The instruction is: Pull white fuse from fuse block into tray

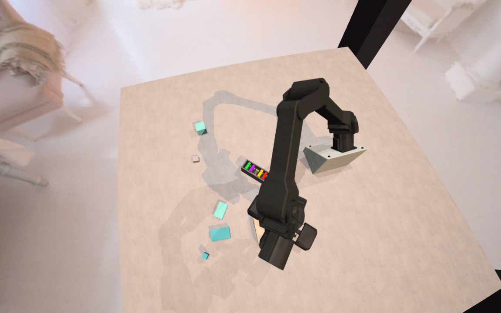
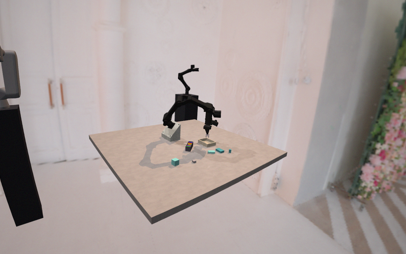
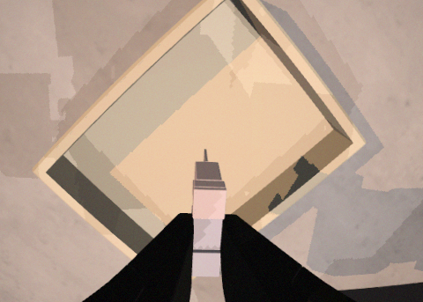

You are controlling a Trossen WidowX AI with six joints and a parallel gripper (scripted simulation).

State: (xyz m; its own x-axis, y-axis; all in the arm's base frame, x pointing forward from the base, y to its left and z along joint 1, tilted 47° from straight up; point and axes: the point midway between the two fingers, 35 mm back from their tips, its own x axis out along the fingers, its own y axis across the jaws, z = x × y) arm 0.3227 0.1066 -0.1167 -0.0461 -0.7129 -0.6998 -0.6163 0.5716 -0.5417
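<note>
The pale stone-look bench (image 1: 400, 233) (image 2: 179, 189) stands in a soft pink-white room, and over it reaches the black six-joint arm (image 1: 285, 144) (image 2: 195, 101). The tan open tray (image 1: 256, 229) (image 2: 206, 145) (image 3: 132, 81) lies below the gripper (image 2: 207, 135) (image 3: 206, 227), with the black fuse block (image 1: 254, 176) (image 2: 188, 147) nearby, its coloured fuses seated. The jaws are clamped on the white fuse (image 2: 207, 135) (image 3: 209, 203), its blade pointing down over the tray floor. The step in hand looks like lowering and release. To do it well, I would first shift a little further inward, since the near wall runs close beneath the fingers, then descend slowly and upright, part the jaws just enough once the fuse is near or on the floor, and rise straight up, keeping the arm away from the block.
</note>
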